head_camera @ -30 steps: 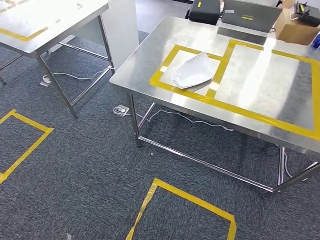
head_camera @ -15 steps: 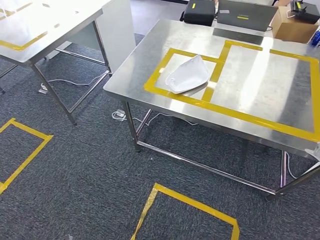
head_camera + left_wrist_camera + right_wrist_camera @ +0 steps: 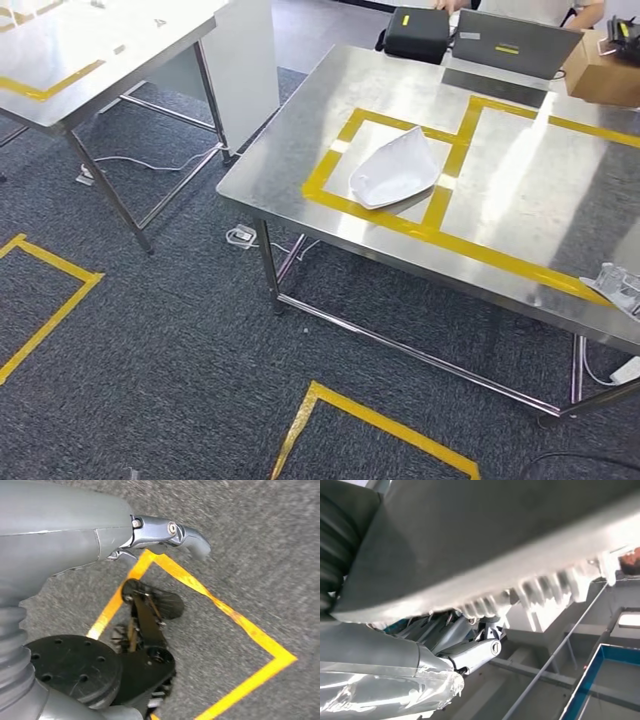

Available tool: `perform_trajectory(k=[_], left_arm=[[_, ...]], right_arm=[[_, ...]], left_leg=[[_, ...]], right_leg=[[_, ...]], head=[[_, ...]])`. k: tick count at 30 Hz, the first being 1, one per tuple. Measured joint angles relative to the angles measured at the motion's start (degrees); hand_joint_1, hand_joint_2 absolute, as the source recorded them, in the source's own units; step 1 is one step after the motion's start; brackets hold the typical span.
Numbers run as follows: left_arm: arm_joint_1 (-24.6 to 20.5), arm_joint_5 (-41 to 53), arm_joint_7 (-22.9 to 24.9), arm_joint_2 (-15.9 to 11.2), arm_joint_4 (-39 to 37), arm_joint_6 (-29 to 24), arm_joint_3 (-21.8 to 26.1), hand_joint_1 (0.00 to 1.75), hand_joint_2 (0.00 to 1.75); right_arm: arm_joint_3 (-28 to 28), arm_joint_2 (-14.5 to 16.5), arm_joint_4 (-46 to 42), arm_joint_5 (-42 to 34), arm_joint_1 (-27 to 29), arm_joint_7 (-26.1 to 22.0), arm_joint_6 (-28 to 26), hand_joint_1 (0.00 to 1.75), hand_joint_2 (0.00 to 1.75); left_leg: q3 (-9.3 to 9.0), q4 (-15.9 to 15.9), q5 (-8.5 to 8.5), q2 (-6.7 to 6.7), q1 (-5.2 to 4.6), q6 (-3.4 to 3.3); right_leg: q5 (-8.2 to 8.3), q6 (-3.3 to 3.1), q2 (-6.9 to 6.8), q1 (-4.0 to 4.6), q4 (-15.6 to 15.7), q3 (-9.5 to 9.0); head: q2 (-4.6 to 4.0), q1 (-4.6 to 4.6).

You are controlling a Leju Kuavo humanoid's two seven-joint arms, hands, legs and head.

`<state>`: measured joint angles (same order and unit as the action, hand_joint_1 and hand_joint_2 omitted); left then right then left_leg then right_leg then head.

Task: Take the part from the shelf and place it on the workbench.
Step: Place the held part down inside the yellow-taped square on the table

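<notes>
From left to right we see open carpet (image 3: pixel 173 330), one white part (image 3: pixel 395 170) in the workbench's (image 3: pixel 302 140) left taped frame, and, at the near-right edge, our right hand (image 3: pixel 615 287) grasping one grey part; the left hand (image 3: pixel 166 532) hangs released.

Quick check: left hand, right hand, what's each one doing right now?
Left hand: open, holding nothing, hanging over the carpet.
Right hand: holding a large grey part; how the fingers close cannot be told.

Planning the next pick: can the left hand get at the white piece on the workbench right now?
Probably not: the left hand hangs low over the carpet, while the white piece lies well in on the workbench, across open floor ahead.
</notes>
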<state>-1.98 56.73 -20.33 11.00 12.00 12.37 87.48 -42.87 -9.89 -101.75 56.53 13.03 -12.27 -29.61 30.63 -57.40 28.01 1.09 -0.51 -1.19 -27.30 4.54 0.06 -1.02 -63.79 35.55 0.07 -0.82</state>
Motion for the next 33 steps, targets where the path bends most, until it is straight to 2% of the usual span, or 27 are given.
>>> perform_trajectory(k=[1,2,5,6,7,8,10,11,12,13,15,16,17,20,21,22,23,24,25,26,27,28,29,30,31,32,33], left_arm=[[0.0,0.0,0.0,0.0,0.0,0.0,0.0,0.00,1.75],[0.0,0.0,0.1,-0.1,0.0,0.0,0.0,0.00,1.75],[-0.2,0.1,0.2,-0.2,0.0,0.1,0.0,0.00,1.75],[-0.2,0.1,0.2,-0.2,0.0,0.1,0.0,0.00,1.75],[-0.3,0.2,0.2,-0.2,0.0,0.1,0.0,0.00,1.75],[-0.4,0.2,0.2,-0.2,0.0,0.2,0.0,0.00,1.75],[-0.3,0.2,0.3,-0.1,0.0,0.2,0.0,0.00,1.75],[-0.2,0.2,0.3,-0.1,0.0,0.3,0.0,0.00,1.75],[-0.1,0.2,0.3,-0.1,0.0,0.3,0.0,0.00,1.75],[0.0,0.2,0.2,-0.1,0.0,0.4,0.0,0.00,1.75],[0.1,0.2,0.3,-0.2,0.0,0.3,0.0,0.00,1.75],[0.1,0.2,0.4,-0.2,0.0,0.2,0.0,0.00,1.75],[0.1,0.3,0.5,-0.2,0.0,0.1,0.0,0.00,1.75],[0.1,0.3,0.8,-0.1,0.0,0.0,0.0,0.00,1.75],[0.1,0.3,0.9,-0.1,0.0,0.0,0.0,0.00,1.75],[0.1,0.3,1.1,0.0,0.0,0.0,0.0,0.00,1.75],[0.2,0.3,1.2,-0.1,0.0,0.2,0.0,0.00,1.75],[0.4,0.3,1.3,-0.1,0.0,0.5,0.0,0.00,1.75],[0.5,0.4,1.4,-0.1,0.0,0.8,0.0,0.00,1.75],[0.7,0.6,1.4,-0.1,0.0,1.1,0.0,0.00,1.75],[0.9,0.7,1.4,-0.1,0.0,1.3,0.0,0.00,1.75],[1.0,0.8,1.3,-0.2,0.0,1.3,0.0,0.00,1.75],[1.0,0.9,1.3,-0.2,0.0,1.2,0.0,0.00,1.75],[1.1,0.9,1.3,-0.3,0.0,1.1,0.0,0.00,1.75],[1.2,0.9,1.3,-0.5,0.0,1.1,0.0,0.00,1.75],[1.2,0.9,1.3,-0.6,0.0,1.0,0.0,0.00,1.75],[1.1,0.9,1.3,-0.7,0.0,0.9,0.0,0.00,1.75]], right_arm=[[0.0,-0.1,0.1,-0.3,0.2,-0.3,0.0,1.75,1.75],[0.0,-0.2,0.2,-0.5,0.4,-0.8,0.1,1.75,1.75],[-0.2,-0.4,0.4,-0.7,0.7,-1.9,0.2,1.75,1.75],[-0.2,-0.4,0.5,-0.7,0.7,-2.1,0.2,1.75,1.75],[-0.3,-0.5,0.5,-0.6,0.7,-2.3,0.2,1.75,1.75],[-0.4,-0.5,0.6,-0.6,0.7,-2.4,0.2,1.75,1.75],[-0.4,-0.5,0.7,-0.4,0.5,-2.6,0.2,1.75,1.75],[-0.4,-0.5,0.8,-0.3,0.5,-2.8,0.2,1.75,1.75],[-0.4,-0.5,1.0,-0.2,0.5,-2.9,0.2,1.75,1.75],[-0.4,-0.5,1.1,-0.1,0.5,-2.9,0.2,1.75,1.75],[-0.4,-0.5,1.4,0.1,0.4,-3.1,0.2,1.75,1.75],[-0.4,-0.5,1.5,0.1,0.3,-3.1,0.2,1.75,1.75],[-0.4,-0.5,1.6,0.2,0.2,-3.2,0.2,1.75,1.75],[-0.4,-0.6,1.9,0.4,0.0,-3.4,0.2,1.75,1.75],[-0.4,-0.6,2.0,0.5,-0.1,-3.4,0.2,1.75,1.75],[-0.4,-0.6,2.2,0.5,-0.3,-3.5,0.3,1.75,1.75],[-0.4,-0.6,2.4,0.5,-0.4,-3.6,0.3,1.75,1.75],[-0.4,-0.6,2.7,0.5,-0.5,-3.6,0.4,1.75,1.75],[-0.4,-0.6,3.0,0.5,-0.6,-3.7,0.4,1.75,1.75],[-0.4,-0.5,3.3,0.5,-0.6,-3.9,0.5,1.75,1.75],[-0.3,-0.5,3.6,0.5,-0.5,-4.0,0.5,1.75,1.75],[-0.3,-0.4,3.9,0.6,-0.5,-4.1,0.6,1.75,1.75],[-0.2,-0.4,4.2,0.6,-0.4,-4.2,0.6,1.75,1.75],[-0.1,-0.3,4.5,0.6,-0.2,-4.3,0.6,1.75,1.75],[-0.1,-0.1,4.7,0.6,-0.2,-4.3,0.5,1.75,1.75],[0.0,0.0,5.0,0.7,-0.1,-4.3,0.5,1.75,1.75],[0.0,0.1,5.3,0.7,0.0,-4.4,0.5,1.75,1.75]], left_leg=[[-0.44,-0.1,0.57,-0.02,-0.13,0.29],[-0.68,-0.1,1.03,-0.07,-0.27,0.56],[-1.25,0.0,1.98,-0.25,-0.32,1.30],[-0.95,-1.0,2.40,-0.29,-0.28,1.64],[0.13,-3.2,3.16,-0.32,-0.24,1.98],[2.22,-6.7,4.10,-0.32,-0.17,2.25],[8.34,-14.9,5.79,-0.33,-0.06,2.51],[10.86,-17.3,5.31,-0.33,-0.03,2.51],[12.40,-17.6,3.46,-0.33,-0.03,2.41],[12.72,-15.6,0.44,-0.33,-0.05,2.25],[11.33,-8.6,-6.09,-0.34,-0.18,1.83],[10.30,-5.4,-7.50,-0.34,-0.28,1.61],[9.57,-3.4,-7.77,-0.34,-0.37,1.41],[7.80,-0.9,-5.87,-0.36,-0.31,0.54],[6.95,-0.3,-5.54,-0.34,-0.21,0.20],[5.98,0.3,-5.11,-0.26,-0.14,-0.08],[4.95,0.9,-4.55,-0.17,-0.14,-0.32],[3.88,1.3,-3.84,-0.09,-0.22,-0.54],[2.74,1.7,-3.01,-0.04,-0.31,-0.69],[1.49,1.9,-2.15,0.01,-0.39,-0.76],[0.09,1.9,-1.18,0.05,-0.45,-0.80],[-1.42,2.0,-0.09,0.09,-0.49,-0.78],[-2.98,2.0,1.06,0.12,-0.50,-0.70],[-4.34,2.0,2.25,0.14,-0.61,-0.53],[-5.61,1.9,3.44,0.14,-0.70,-0.34],[-6.54,2.0,4.52,0.12,-0.79,-0.08],[-7.38,2.1,5.29,0.07,-0.87,0.20]], right_leg=[[1.08,-0.17,-0.10,-0.02,2.5,-0.92],[1.13,-0.49,-0.11,0.03,3.7,-1.42],[-0.13,-1.97,0.36,0.10,4.0,-2.19],[-0.48,-2.38,0.41,0.03,4.2,-2.73],[-0.87,-2.75,0.42,-0.07,4.4,-3.42],[-1.31,-3.01,0.38,-0.12,4.6,-4.10],[-2.49,-3.17,0.41,-0.15,4.8,-5.44],[-3.20,-3.12,0.49,-0.17,4.8,-6.26],[-3.98,-3.04,0.57,-0.21,4.9,-7.27],[-4.81,-2.95,0.65,-0.26,5.0,-8.44],[-6.52,-2.60,0.73,-0.32,5.5,-10.66],[-7.22,-2.29,0.84,-0.30,6.0,-11.44],[-7.67,-1.93,0.92,-0.26,6.6,-11.98],[-6.84,-0.77,0.97,-0.24,7.6,-13.44],[-5.96,-0.65,0.81,-0.18,5.9,-12.93],[-5.34,-0.79,0.64,-0.07,2.9,-11.27],[-5.40,-1.10,0.50,0.11,-1.1,-8.71],[-6.37,-1.44,0.43,0.32,-5.1,-5.78],[-8.57,-1.65,0.46,0.52,-8.1,-3.00],[-11.31,-1.68,0.48,0.67,-9.6,-0.72],[-13.66,-1.53,0.48,0.72,-9.6,0.99],[-14.65,-1.26,0.46,0.67,-8.2,2.19],[-13.40,-0.93,0.39,0.51,-5.9,2.98],[-8.87,-0.55,0.15,0.25,-2.9,3.53],[-3.44,-0.48,-0.29,0.07,-0.1,3.86],[1.13,-0.65,-0.58,0.04,1.8,3.80],[4.29,-0.99,-0.77,0.03,3.0,3.59]], head=[[0.00,-0.04],[0.00,-0.02],[0.00,0.29],[0.00,0.44],[0.00,0.50],[0.00,0.61],[0.00,0.66],[0.00,0.69],[0.00,0.67],[0.00,0.68],[-0.01,0.63],[-0.01,0.66],[-0.02,0.64],[-0.02,0.62],[-0.02,0.59],[-0.02,0.49],[-0.02,0.44],[-0.02,0.40],[-0.02,0.38],[-0.02,0.38],[-0.02,0.37],[-0.02,0.37],[-0.02,0.35],[-0.02,0.28],[-0.03,0.20],[-0.05,0.15],[-0.05,0.19]])
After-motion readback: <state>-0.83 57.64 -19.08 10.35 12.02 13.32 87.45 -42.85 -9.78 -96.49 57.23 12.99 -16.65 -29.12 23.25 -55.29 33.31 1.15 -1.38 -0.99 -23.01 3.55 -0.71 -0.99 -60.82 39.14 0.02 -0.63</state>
